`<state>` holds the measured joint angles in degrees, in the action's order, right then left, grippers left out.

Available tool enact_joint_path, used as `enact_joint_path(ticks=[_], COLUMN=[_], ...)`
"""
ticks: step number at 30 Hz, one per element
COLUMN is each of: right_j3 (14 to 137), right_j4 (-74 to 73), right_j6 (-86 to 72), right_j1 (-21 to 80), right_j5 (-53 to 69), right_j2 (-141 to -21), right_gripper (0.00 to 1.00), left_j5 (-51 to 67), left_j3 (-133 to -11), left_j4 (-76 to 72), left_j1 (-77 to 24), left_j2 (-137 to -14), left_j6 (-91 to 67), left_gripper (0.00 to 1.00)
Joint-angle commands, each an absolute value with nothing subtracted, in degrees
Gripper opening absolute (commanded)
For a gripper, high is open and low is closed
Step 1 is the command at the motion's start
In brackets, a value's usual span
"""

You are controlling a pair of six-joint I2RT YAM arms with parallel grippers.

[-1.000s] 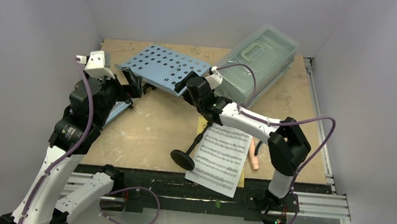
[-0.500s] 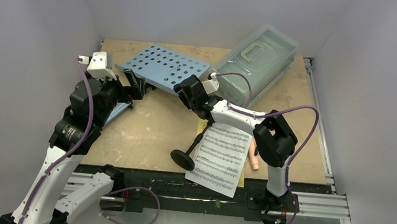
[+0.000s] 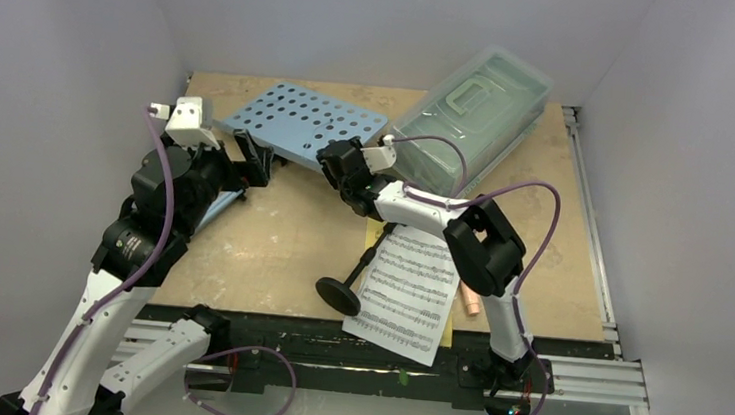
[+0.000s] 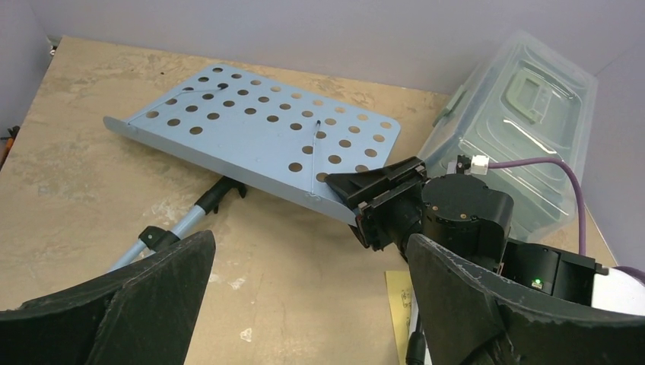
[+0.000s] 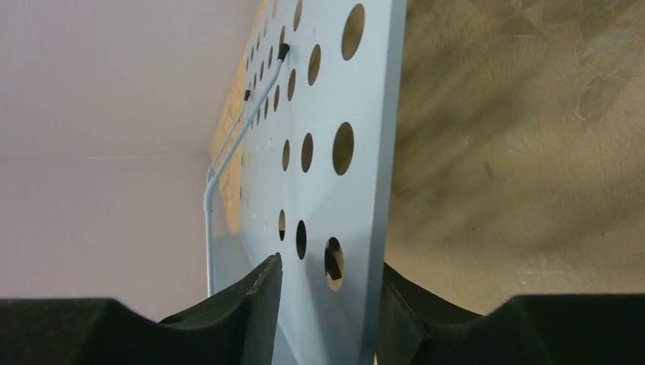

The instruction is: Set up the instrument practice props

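The light blue perforated music stand plate (image 3: pixel 306 122) lies tilted at the table's back left, its pole (image 3: pixel 218 207) running under my left arm. My right gripper (image 3: pixel 339 168) is closing on the plate's near right edge; the right wrist view shows its fingers (image 5: pixel 258 312) on both sides of the plate (image 5: pixel 342 190). My left gripper (image 3: pixel 250 162) is open and empty beside the plate's left end; in its wrist view (image 4: pixel 308 251) the plate (image 4: pixel 258 137) and pole (image 4: pixel 163 236) lie ahead. The white and yellow music sheets (image 3: pixel 411 290), black mic stand (image 3: pixel 337 291) and peach-pink recorder (image 3: pixel 472 302) lie near the front.
A clear lidded plastic box (image 3: pixel 475 102) sits at the back right, close behind my right gripper, and also shows in the left wrist view (image 4: pixel 521 129). Grey walls enclose the table on the left, back and right.
My right arm's elbow has swung left and its gripper has shifted left with the plate's edge in it. The plate has moved slightly left. My left arm has barely moved.
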<state>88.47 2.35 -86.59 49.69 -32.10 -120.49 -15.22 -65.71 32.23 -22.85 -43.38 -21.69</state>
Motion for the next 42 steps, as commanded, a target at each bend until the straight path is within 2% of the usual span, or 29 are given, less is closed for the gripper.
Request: enact_joint_path(ticks=[1,6,11,15,17,22,30,39,42], right_j3=[89.2,88.77,86.85,79.46,80.04,86.3,100.64,111.21,112.39], right_j4=[8.11,13.27,24.62,51.4,55.95,59.93,57.38,55.02,55.12], right_j6=[-87.2,-81.25,-64.83,-46.95,-41.88,-36.78,-34.44,-34.59,-34.57], right_j1=[49.4,49.35,49.66,49.66,49.57,48.97,47.51,43.97,41.77], right_j5=[-34.34,-34.15,-32.48,-25.56,-21.9,-17.0,-12.54,1.16,5.69], right_j2=[-120.86,-118.81,-112.77,-108.3,-107.57,-107.42,-107.49,-107.34,-106.78], right_gripper=[0.43,0.01,0.0,0.0,0.0,0.0,0.0,0.0,0.0], left_j5=[-13.67,-13.97,-15.89,-16.7,-16.55,-15.23,-12.35,-15.04,-17.44], left_j3=[-66.7,-67.59,-69.33,-70.72,-72.14,-76.41,-80.67,-88.8,-86.67], left_j4=[30.06,30.22,30.41,30.14,30.69,32.31,32.1,34.92,35.66], left_j1=[-23.63,-23.73,-23.73,-23.73,-23.73,-23.73,-23.73,-23.73,-23.69], left_j2=[-43.48,-43.81,-44.61,-46.03,-47.17,-49.65,-50.97,-53.03,-51.32], left_j6=[-22.5,-22.35,-20.76,-20.73,-21.71,-24.59,-28.9,-26.23,-25.85], left_gripper=[0.97,0.97,0.97,0.98,0.99,0.99,0.99,0.99,0.99])
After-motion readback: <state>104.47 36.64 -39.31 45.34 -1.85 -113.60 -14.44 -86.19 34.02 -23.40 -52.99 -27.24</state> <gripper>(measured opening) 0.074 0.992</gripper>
